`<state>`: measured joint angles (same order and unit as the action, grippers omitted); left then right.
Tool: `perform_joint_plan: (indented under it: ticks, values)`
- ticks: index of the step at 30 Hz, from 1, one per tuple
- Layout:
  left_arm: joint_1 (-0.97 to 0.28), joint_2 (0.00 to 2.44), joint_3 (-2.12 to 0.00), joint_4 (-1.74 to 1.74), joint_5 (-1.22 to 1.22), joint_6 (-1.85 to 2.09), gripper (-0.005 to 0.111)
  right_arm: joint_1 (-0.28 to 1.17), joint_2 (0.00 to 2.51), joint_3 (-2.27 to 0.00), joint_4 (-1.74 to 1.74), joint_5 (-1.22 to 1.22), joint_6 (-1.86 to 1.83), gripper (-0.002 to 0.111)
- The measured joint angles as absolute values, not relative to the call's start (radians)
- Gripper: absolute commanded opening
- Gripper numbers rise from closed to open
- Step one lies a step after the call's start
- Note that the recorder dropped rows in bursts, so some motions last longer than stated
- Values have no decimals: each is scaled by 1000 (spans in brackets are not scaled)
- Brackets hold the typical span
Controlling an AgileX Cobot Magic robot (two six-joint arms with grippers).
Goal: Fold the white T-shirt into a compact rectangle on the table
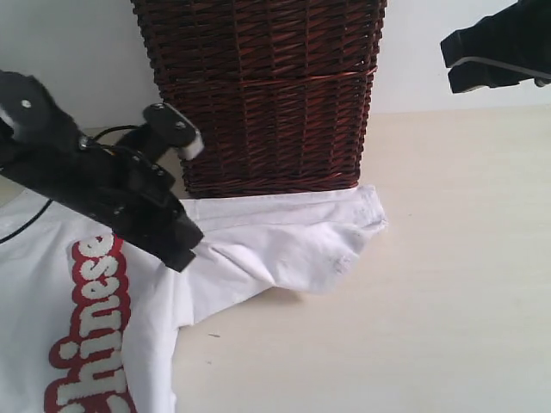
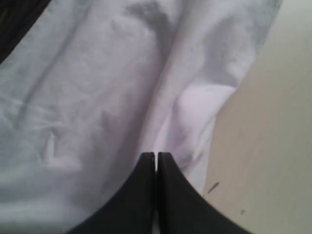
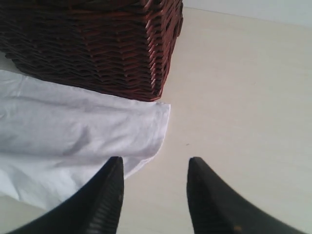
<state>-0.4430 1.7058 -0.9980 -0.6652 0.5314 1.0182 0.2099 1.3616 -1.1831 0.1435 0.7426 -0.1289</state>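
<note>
Your left hand [image 1: 188,251] is pinching the shirt [image 1: 258,249] at its shoulder; the sleeve [image 1: 340,228] is stretching toward your half-open, empty right hand [image 3: 155,165].

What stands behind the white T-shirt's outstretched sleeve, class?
A dark brown wicker basket stands on the table just behind the white T-shirt. Its woven wall hides whatever is inside, and its top is out of frame.

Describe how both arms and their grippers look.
Both are matte black. The left arm carries grey-white round caps and a thin black cable. The left gripper and right gripper have tapered black fingers, the right's ribbed inside.
</note>
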Motion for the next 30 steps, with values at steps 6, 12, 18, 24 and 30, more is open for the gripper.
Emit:
perform_joint_plan:
  ticks: [6,12,18,24,30]
  values:
    - [-155,1771,-922,-1084,649,1388,0,210,1362,-1183,159,743,-140,42]
    - [52,1886,-881,-1257,675,1472,6,210,1362,-1183,169,743,-145,42]
    - [89,1933,-877,-1422,730,1560,65,210,1362,-1183,173,743,-146,42]
    - [89,1912,-887,-1561,882,1659,45,210,1362,-1183,177,748,-147,42]
    - [-69,1850,-914,-1562,1065,1818,53,210,1362,-1183,177,750,-147,42]
